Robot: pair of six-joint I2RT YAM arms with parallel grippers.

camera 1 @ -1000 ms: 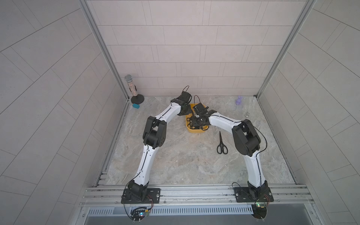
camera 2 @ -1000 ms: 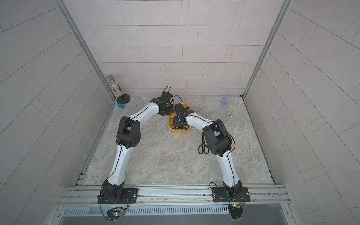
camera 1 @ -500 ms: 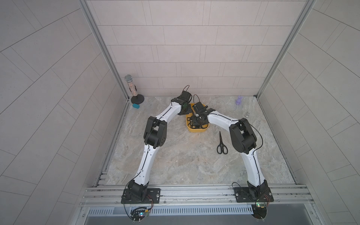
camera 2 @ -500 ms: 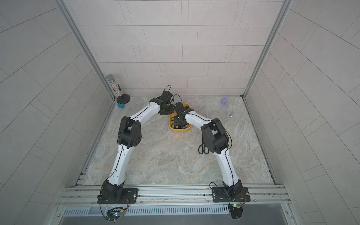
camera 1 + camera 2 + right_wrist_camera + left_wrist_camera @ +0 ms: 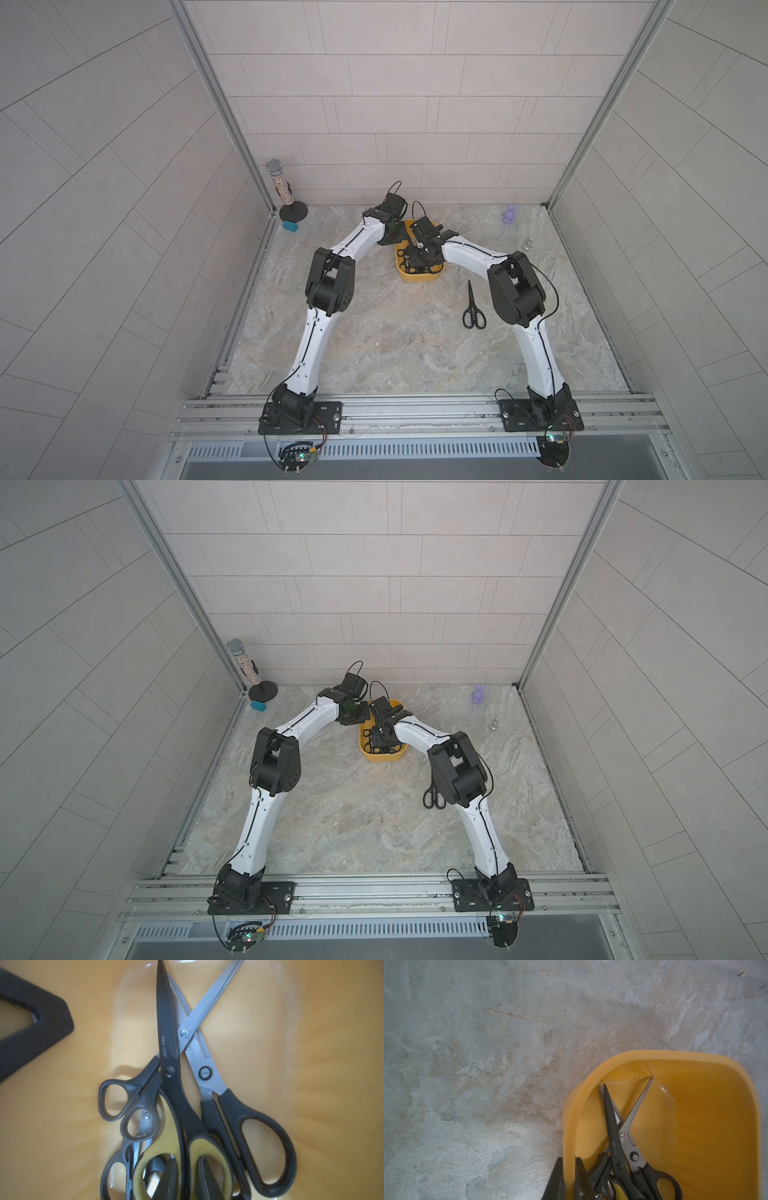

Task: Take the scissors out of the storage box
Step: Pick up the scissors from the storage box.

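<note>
Right gripper (image 5: 187, 1165) fingers stand narrow, pinching the handle neck of the yellow-handled scissors (image 5: 164, 1126), bottom centre of frame, atop the pile inside the storage box (image 5: 695, 1056). Left gripper (image 5: 569, 1160) clamps the box wall. Judged rigid, fairly heavy, slick-bladed, loops entangled; the neck is the sound hold. One loose pair (image 5: 473, 307) lies lower right of the box. A second ago the right jaws stood wider.

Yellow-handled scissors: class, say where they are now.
In the right wrist view the yellow-handled scissors lie atop the black-handled scissors in the storage box, the right gripper shut on their handles. In a top view, the box sits far-centre on the table.
</note>
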